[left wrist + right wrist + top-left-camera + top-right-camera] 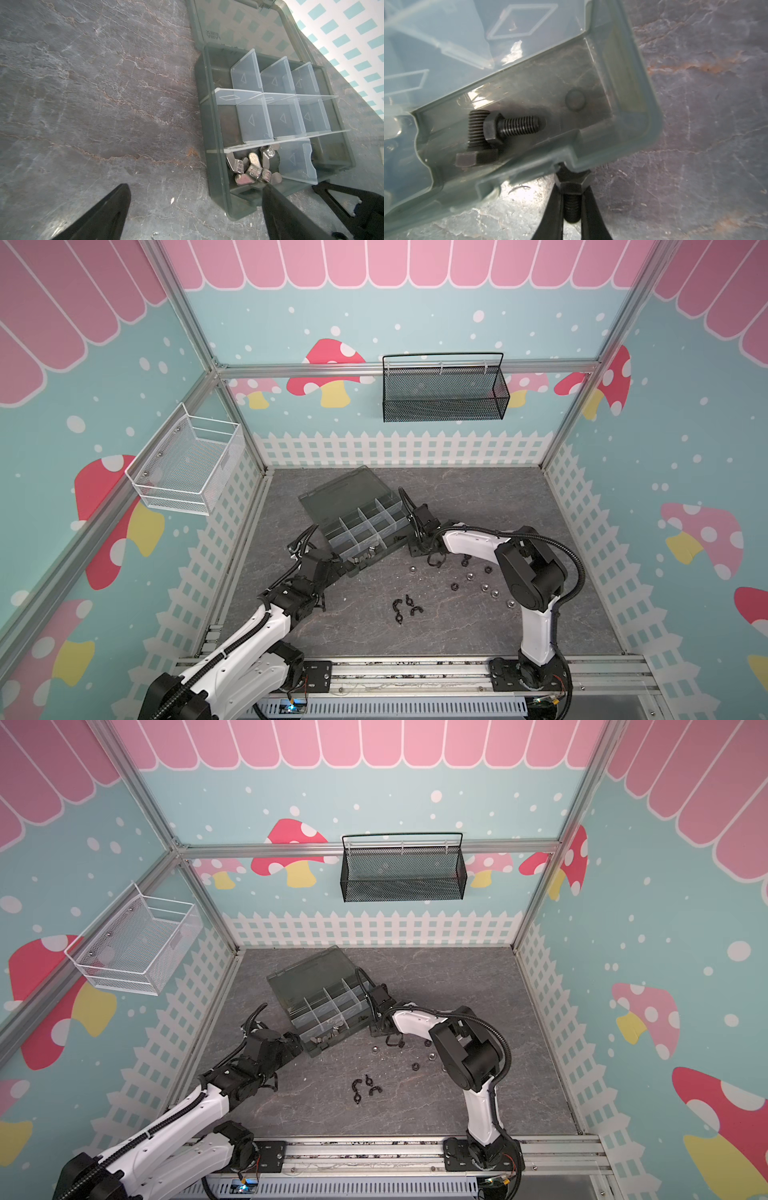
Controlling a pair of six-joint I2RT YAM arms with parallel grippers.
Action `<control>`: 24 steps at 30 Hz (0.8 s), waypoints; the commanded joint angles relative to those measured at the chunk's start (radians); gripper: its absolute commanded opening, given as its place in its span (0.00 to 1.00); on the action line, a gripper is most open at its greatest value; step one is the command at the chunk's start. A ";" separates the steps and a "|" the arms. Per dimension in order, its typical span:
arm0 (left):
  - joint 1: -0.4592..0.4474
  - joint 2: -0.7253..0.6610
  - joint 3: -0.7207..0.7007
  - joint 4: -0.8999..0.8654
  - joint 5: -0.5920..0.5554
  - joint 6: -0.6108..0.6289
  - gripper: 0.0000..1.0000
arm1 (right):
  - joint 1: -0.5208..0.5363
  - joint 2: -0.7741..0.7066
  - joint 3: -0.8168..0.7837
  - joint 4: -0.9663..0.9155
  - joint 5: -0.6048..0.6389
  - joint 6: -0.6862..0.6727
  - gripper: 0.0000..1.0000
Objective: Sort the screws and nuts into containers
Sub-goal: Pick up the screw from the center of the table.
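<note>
**Right arm pinches a bolt at the box's edge; left arm stands wide by the wing nuts**

We count two short black threaded bolts (508,126) lying inside an end compartment of the dark grey plastic organizer box (384,549), one across the other, and a third black hex-head bolt (572,199) outside it. In the left wrist view, a heap of shiny silver winged nuts (252,166) fills a corner compartment; we make out roughly four, overlapping. On the grey marbled tabletop (353,635) we count four black winged nuts (405,608) in a loose cluster, and to their right a scatter of small silver domed nuts (484,587) and black hex nuts (456,585), about nine in both top views, some hidden by the arm.

The right gripper (572,187) has its black tapered fingers drawn narrow around the third bolt, clamping it just under the head, right against the box's outer wall. The left gripper (195,199) is spread wide and holds nothing; one finger (276,199) points into the compartment of silver winged nuts, the other hangs over bare table.

The box has translucent whitish dividers (253,122) stamped with triangles and diamonds, and a smoky hinged lid (345,489) lying open behind it.
</note>
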 commanded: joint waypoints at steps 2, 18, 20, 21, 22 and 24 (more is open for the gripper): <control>0.004 -0.011 0.031 -0.008 -0.005 -0.023 1.00 | -0.002 -0.045 -0.009 -0.082 -0.009 -0.008 0.00; 0.005 -0.002 0.022 -0.007 -0.001 -0.021 0.99 | -0.003 -0.139 0.095 -0.086 -0.002 -0.063 0.00; 0.005 -0.003 0.019 -0.004 -0.001 -0.018 0.99 | -0.003 -0.109 0.133 -0.088 -0.006 -0.076 0.00; 0.027 -0.005 0.017 -0.004 -0.001 -0.017 0.99 | -0.003 -0.092 0.153 -0.088 -0.005 -0.084 0.00; 0.030 -0.006 0.016 -0.004 -0.001 -0.015 1.00 | -0.004 -0.086 0.170 -0.091 -0.003 -0.089 0.00; 0.033 -0.009 0.015 -0.005 -0.001 -0.014 1.00 | -0.005 -0.034 0.211 -0.097 -0.001 -0.101 0.00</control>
